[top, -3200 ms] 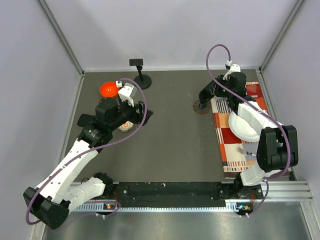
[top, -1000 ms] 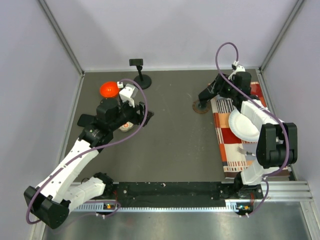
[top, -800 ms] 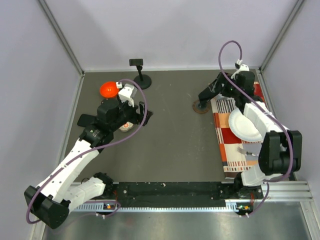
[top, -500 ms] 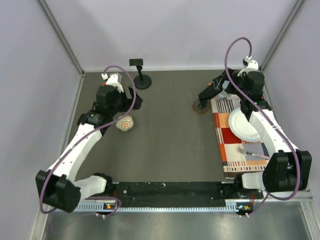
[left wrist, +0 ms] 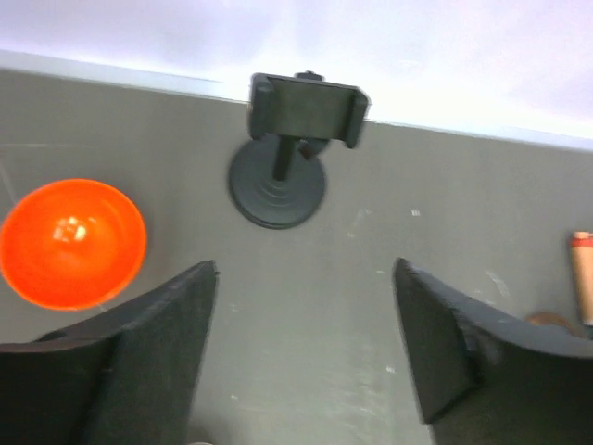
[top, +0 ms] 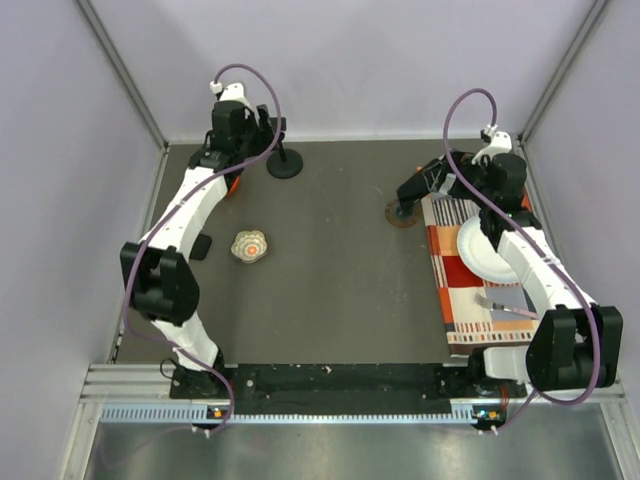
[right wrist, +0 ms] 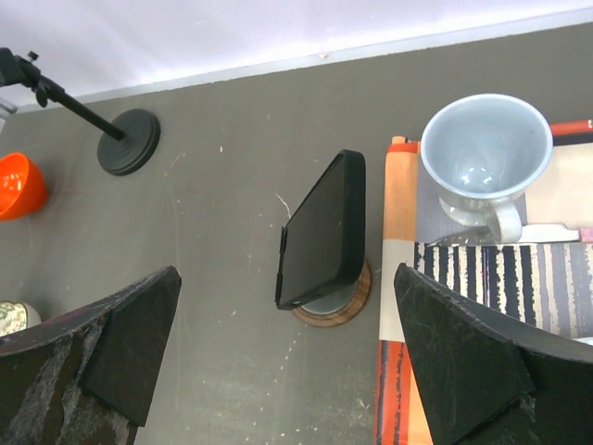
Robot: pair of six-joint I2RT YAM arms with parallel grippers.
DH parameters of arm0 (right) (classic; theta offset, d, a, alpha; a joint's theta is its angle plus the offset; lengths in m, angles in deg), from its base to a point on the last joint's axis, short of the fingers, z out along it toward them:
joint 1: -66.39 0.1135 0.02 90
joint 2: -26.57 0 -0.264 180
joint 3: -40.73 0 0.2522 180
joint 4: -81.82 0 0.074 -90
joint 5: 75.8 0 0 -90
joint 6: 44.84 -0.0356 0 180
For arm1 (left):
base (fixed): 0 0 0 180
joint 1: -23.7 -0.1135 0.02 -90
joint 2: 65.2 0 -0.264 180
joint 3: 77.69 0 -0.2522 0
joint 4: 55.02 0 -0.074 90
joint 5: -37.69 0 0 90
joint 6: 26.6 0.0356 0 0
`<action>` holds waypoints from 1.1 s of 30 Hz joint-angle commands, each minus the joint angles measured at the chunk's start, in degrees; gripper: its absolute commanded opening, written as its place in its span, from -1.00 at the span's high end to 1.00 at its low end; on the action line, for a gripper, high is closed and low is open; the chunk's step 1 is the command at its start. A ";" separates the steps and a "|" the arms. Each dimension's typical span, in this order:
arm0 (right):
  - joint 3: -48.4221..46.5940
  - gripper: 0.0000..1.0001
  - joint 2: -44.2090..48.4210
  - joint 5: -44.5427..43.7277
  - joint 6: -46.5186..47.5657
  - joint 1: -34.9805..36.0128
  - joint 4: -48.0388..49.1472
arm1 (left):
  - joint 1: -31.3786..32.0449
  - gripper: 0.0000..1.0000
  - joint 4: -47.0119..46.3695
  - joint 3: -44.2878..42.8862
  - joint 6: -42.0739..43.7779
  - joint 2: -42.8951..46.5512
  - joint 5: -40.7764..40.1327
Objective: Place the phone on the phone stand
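Overhead, the phone (top: pixel 200 246) lies flat on the table (top: pixel 340 290) at the left, beside the left arm. It is well apart from the stand (top: pixel 285 166), which is upright at the far edge. The left claw (top: pixel 262 128) hovers at the far left, just beside the stand's head; its opening cannot be told from this view. A small pale round thing (top: pixel 249 246) with an orange centre sits just right of the phone. An orange bowl (top: pixel 230 184) shows partly from under the left arm. At the right, the right claw (top: pixel 422 183) hangs over a grey plate on a brown foot (top: pixel 403 214). Next to it a striped cloth (top: pixel 470 315) carries a white plate (top: pixel 490 250) and a fork (top: pixel 512 305).

From the left wrist, the two fingers (left wrist: pixel 148 362) are spread wide with nothing between them. The stand is ahead by the far wall, and the bowl is to its left.

From the right wrist, the fingers (right wrist: pixel 463 362) are also wide apart and empty. The grey plate leans tilted on its foot in the gap below. A pale blue mug (right wrist: pixel 482 153) sits on the cloth just to its right. The stand is far off to the left.
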 commanded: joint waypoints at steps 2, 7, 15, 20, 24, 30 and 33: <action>0.77 -0.98 4.05 1.94 1.80 -1.27 3.82 | -1.32 -0.31 -1.89 -8.24 6.19 -7.17 -4.81; 1.65 -0.98 4.50 2.30 2.77 -1.44 4.27 | -1.32 -0.25 -4.78 -12.38 9.18 -11.92 -2.36; 2.35 -0.98 4.23 2.91 3.39 -1.62 4.88 | -1.94 -0.12 -6.79 -17.30 13.66 -17.64 -2.10; 2.53 -0.98 3.97 3.26 3.39 -1.71 5.41 | -2.46 -0.02 -7.23 -18.89 13.66 -20.01 -0.61; 2.53 -0.98 3.62 3.44 3.47 -1.79 5.50 | -2.82 -0.02 -8.91 -19.33 14.81 -21.16 -0.25; 2.53 -0.98 3.53 3.62 3.56 -1.80 5.67 | -4.22 0.00 -9.00 -20.74 14.02 -23.53 5.10; 2.62 -0.98 3.44 3.62 3.48 -1.88 5.76 | -5.10 0.06 -11.10 -19.33 12.61 -23.35 8.35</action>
